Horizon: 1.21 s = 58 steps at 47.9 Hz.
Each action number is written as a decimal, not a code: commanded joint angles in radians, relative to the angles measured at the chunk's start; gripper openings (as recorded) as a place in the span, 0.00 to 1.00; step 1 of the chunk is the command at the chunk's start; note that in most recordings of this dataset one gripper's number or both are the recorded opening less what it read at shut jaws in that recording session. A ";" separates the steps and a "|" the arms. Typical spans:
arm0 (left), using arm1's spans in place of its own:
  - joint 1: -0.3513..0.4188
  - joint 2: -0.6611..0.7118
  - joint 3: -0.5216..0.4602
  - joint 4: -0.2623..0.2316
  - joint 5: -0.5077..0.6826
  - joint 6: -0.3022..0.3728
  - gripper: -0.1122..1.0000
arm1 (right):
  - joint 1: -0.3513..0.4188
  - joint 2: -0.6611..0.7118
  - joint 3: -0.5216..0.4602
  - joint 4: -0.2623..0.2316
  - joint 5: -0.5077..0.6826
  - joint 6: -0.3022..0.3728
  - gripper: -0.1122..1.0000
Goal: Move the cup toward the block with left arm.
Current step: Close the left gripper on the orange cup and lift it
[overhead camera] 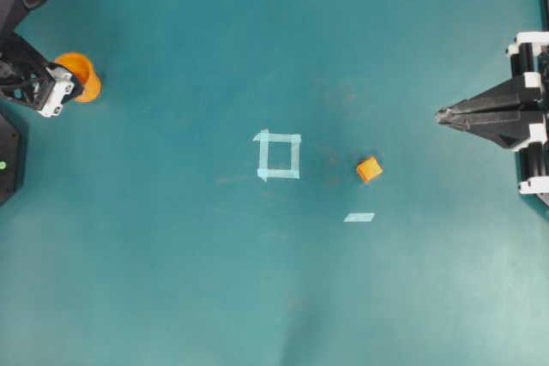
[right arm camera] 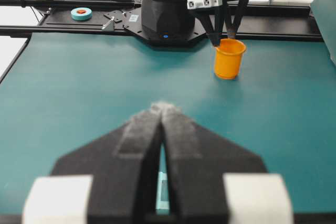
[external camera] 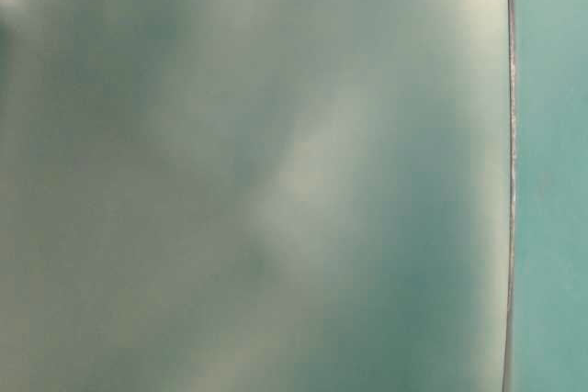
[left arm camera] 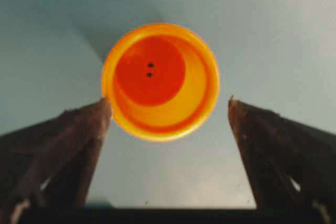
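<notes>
The orange cup point(overhead camera: 87, 80) stands upright at the far left of the teal table. My left gripper point(overhead camera: 63, 83) is open above it. In the left wrist view the cup point(left arm camera: 160, 80) lies just ahead of the gripper point(left arm camera: 168, 106); the left fingertip point(left arm camera: 102, 111) is at its rim and the right one stands apart. The right wrist view shows the left gripper point(right arm camera: 224, 34) over the cup point(right arm camera: 229, 59). The small orange block point(overhead camera: 369, 169) sits right of centre. My right gripper point(overhead camera: 439, 114) is shut and empty at the right edge, and it also shows in its own wrist view point(right arm camera: 161, 109).
A pale tape square point(overhead camera: 279, 155) marks the table's middle and a tape strip point(overhead camera: 359, 217) lies below the block. The left arm's base point(right arm camera: 165, 17) stands behind the cup. The table-level view is a blur.
</notes>
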 commanded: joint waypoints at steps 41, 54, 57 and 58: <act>-0.005 0.249 -0.074 0.000 -0.117 0.011 0.87 | -0.002 0.025 -0.029 -0.002 -0.003 0.002 0.10; -0.005 0.282 -0.064 0.003 -0.118 0.003 0.87 | -0.002 0.032 -0.028 -0.002 -0.003 0.002 0.10; -0.005 0.284 -0.063 0.002 -0.118 0.002 0.87 | -0.002 0.034 -0.025 -0.002 -0.003 0.002 0.10; -0.005 0.282 -0.061 0.002 -0.118 0.002 0.87 | -0.002 0.034 -0.028 0.000 -0.002 0.002 0.10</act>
